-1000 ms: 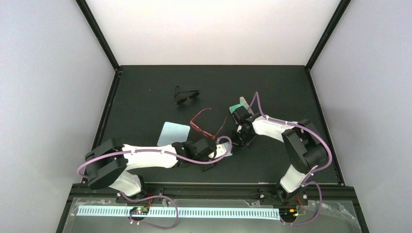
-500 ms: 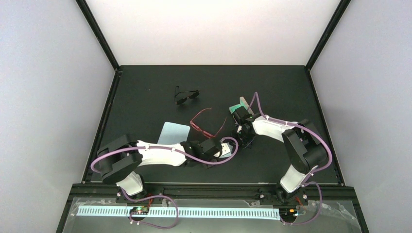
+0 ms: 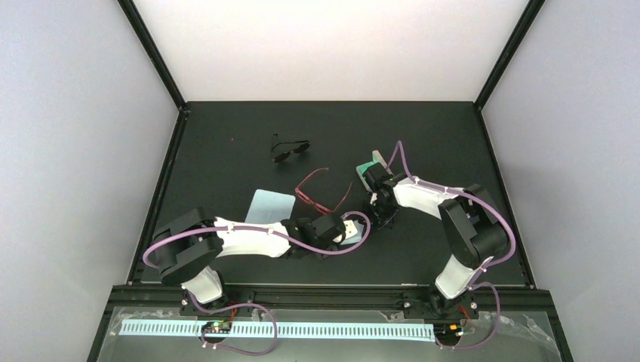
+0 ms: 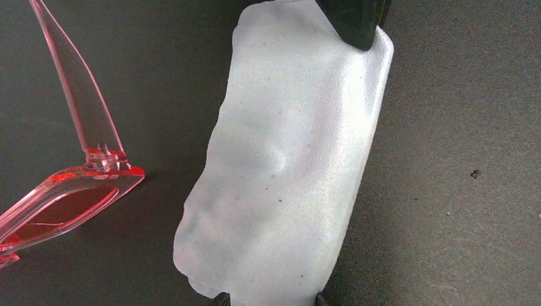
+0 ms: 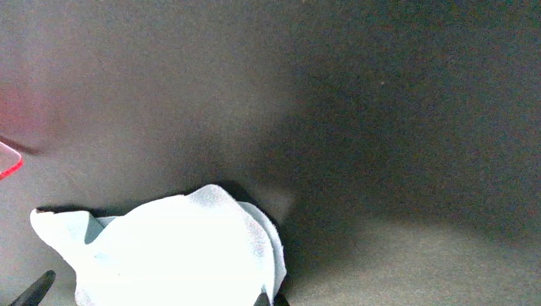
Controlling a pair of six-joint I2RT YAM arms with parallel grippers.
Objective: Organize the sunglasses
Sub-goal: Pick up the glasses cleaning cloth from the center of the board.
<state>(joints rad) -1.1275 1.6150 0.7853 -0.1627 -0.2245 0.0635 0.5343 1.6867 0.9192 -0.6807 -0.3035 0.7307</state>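
The red-pink sunglasses point(image 3: 317, 198) lie open on the black table, mid-field; one hinge and arm show in the left wrist view point(image 4: 76, 191). A pale cleaning cloth point(image 4: 287, 159) stretches between my two grippers, just right of the glasses. My right gripper point(image 5: 268, 301) is shut on one bunched end of the cloth point(image 5: 172, 248). My left gripper point(image 4: 269, 298) is open, its fingertips on either side of the cloth's other end. In the top view the left gripper point(image 3: 349, 229) and the right gripper point(image 3: 380, 217) are close together.
A black dark-lensed pair point(image 3: 289, 148) lies farther back. A light blue cloth point(image 3: 269, 207) lies left of the red glasses. A teal object point(image 3: 370, 161) sits behind the right wrist. Black frame rails border the table.
My left arm has swung right, bringing its gripper up to the cloth by the right gripper. The right gripper and the red glasses have hardly moved.
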